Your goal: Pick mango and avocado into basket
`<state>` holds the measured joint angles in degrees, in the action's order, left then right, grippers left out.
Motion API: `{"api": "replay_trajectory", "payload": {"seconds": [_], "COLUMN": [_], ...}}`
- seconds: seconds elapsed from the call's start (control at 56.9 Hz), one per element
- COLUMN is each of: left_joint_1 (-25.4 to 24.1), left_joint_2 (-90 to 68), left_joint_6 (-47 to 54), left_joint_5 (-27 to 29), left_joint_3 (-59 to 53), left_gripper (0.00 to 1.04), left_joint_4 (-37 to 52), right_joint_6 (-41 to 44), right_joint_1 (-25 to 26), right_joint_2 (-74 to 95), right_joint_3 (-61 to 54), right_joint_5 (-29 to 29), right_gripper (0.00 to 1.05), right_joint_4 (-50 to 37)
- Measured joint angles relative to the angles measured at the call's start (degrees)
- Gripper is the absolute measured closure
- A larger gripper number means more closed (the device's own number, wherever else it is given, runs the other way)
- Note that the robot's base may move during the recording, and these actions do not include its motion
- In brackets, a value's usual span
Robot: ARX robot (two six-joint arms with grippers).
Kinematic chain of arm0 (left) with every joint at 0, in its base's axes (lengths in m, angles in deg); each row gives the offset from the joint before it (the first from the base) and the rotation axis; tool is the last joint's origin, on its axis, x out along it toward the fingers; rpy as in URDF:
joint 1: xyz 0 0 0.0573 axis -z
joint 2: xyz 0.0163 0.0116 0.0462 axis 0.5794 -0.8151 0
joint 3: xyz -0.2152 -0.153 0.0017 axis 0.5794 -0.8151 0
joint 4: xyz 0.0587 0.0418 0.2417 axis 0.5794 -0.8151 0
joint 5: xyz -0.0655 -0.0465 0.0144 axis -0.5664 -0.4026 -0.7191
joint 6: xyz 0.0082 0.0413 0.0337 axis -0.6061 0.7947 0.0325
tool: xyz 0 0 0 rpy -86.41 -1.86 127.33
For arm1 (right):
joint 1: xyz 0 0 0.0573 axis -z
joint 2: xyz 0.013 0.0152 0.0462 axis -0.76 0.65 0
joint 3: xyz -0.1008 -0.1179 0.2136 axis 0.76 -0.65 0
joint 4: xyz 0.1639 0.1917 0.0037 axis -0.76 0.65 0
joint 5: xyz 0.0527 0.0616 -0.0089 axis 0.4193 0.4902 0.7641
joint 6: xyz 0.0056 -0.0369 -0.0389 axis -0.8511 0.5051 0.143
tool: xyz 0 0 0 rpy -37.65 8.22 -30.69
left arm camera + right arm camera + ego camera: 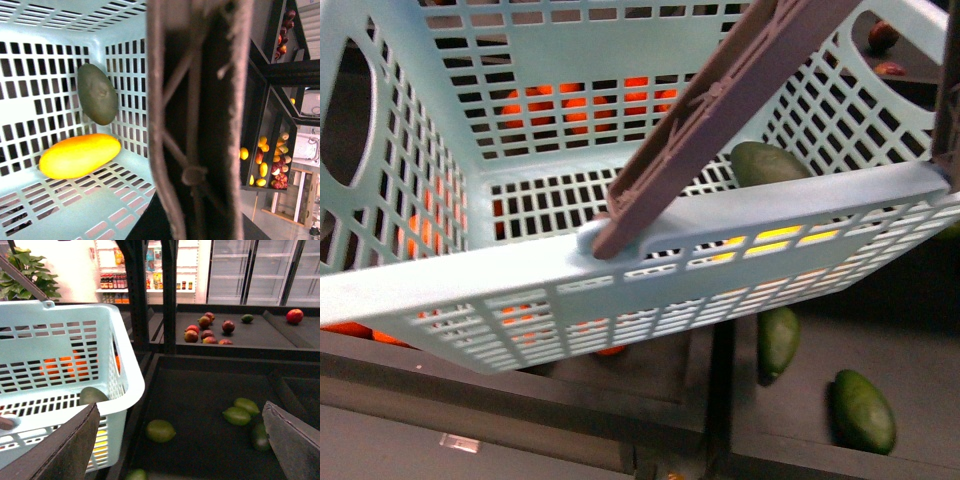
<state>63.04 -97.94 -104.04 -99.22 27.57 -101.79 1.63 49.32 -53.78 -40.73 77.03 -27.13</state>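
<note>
The turquoise basket (620, 270) fills the front view, held up and tilted. Its grey-brown handle (720, 110) crosses it. In the left wrist view the yellow mango (80, 155) and the dark green avocado (97, 94) lie inside the basket (30, 100), not touching. The avocado shows over the rim in the front view (770, 162) and in the right wrist view (92, 395). My left gripper is shut on the basket's handle (200, 125), its fingers hidden behind it. My right gripper (182, 440) is open and empty beside the basket (60, 355).
Oranges (570, 105) show through the basket's slots in a bin behind. Two loose avocados (865, 410) lie in a dark tray below. Green fruits (160, 431) lie in the tray under my right gripper. Red-green fruits (205, 332) sit on a farther shelf.
</note>
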Motion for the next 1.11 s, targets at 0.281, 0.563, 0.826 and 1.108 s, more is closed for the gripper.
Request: {"api": "replay_trajectory", "payload": {"seconds": [0.281,0.563,0.826,1.108], "left_joint_1": [-0.9,-0.7,-0.8,-0.7], "left_joint_2": [0.0,0.0,0.0,0.0], "left_joint_6": [0.6,0.3,0.5,0.4], "left_joint_5": [1.5,0.4,1.3,0.9], "left_joint_3": [0.0,0.0,0.0,0.0], "left_gripper": [0.99,0.99,0.99,0.99], "left_joint_4": [0.0,0.0,0.0,0.0], "right_joint_6": [0.0,0.0,0.0,0.0], "right_joint_1": [0.0,0.0,0.0,0.0], "right_joint_2": [0.0,0.0,0.0,0.0], "right_joint_3": [0.0,0.0,0.0,0.0], "right_joint_5": [0.0,0.1,0.1,0.0], "right_gripper": [0.08,0.08,0.08,0.08], "right_joint_4": [0.0,0.0,0.1,0.1]}}
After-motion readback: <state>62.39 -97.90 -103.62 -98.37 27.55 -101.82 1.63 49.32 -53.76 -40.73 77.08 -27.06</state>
